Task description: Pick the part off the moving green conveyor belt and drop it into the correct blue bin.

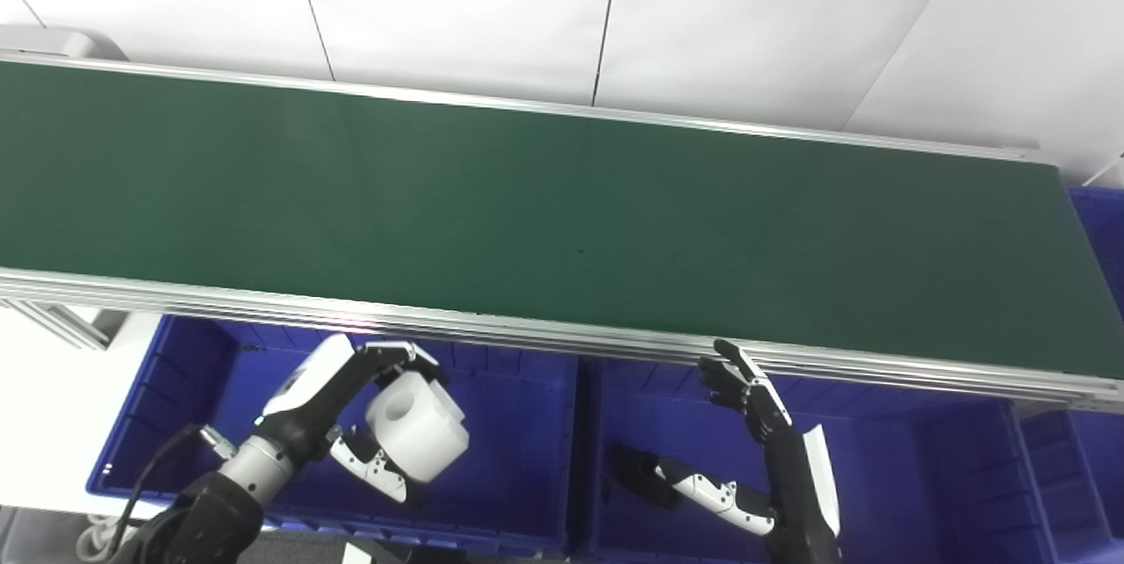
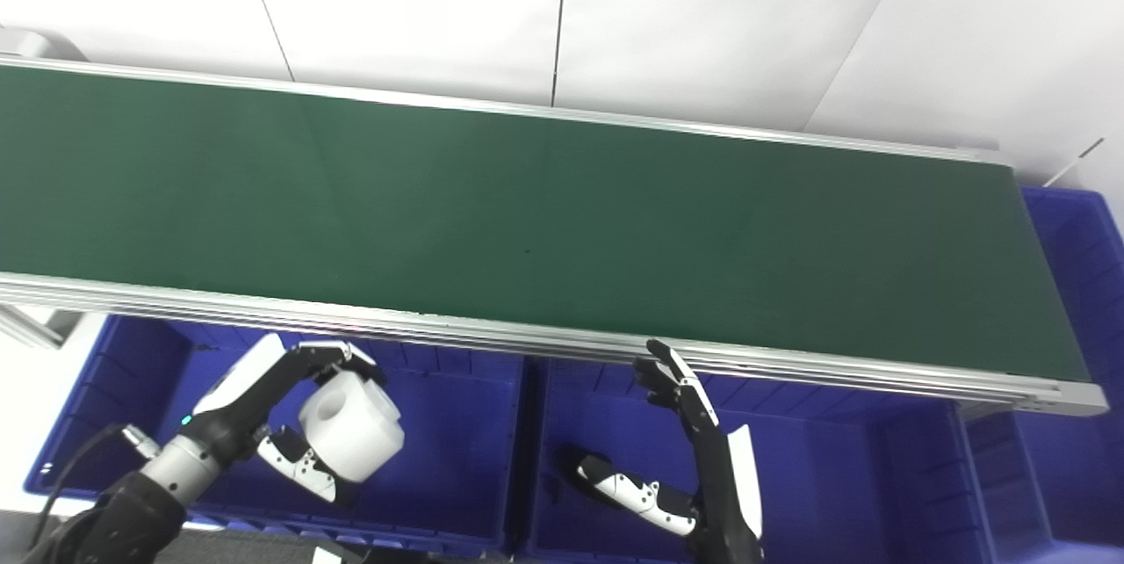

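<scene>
My left hand [image 1: 369,419] grasps the part [image 1: 417,428], a white cylinder-like piece with a round hole in its top face; my fingers [image 1: 399,356] curl over its top and my thumb presses from below, so the part sits between them. Below my left fingers is the left bin [image 1: 518,494], blue, and the part hangs over its inside, off the belt. My right hand [image 1: 755,450] is released, holding nothing, its fingers [image 1: 738,375] spread and pointing up toward the belt rail [image 1: 615,340], fingertips just beside the rail's near edge, thumb stretched out to the left. Under my right fingers is the middle bin [image 1: 878,476], also blue. Beyond both sets of fingers runs the green belt [image 1: 562,221], nothing on it in view. Past my right fingers, at the belt's right end, another blue bin [image 1: 1098,221] shows at the edge. A white wall [image 1: 562,10] stands behind the belt.
</scene>
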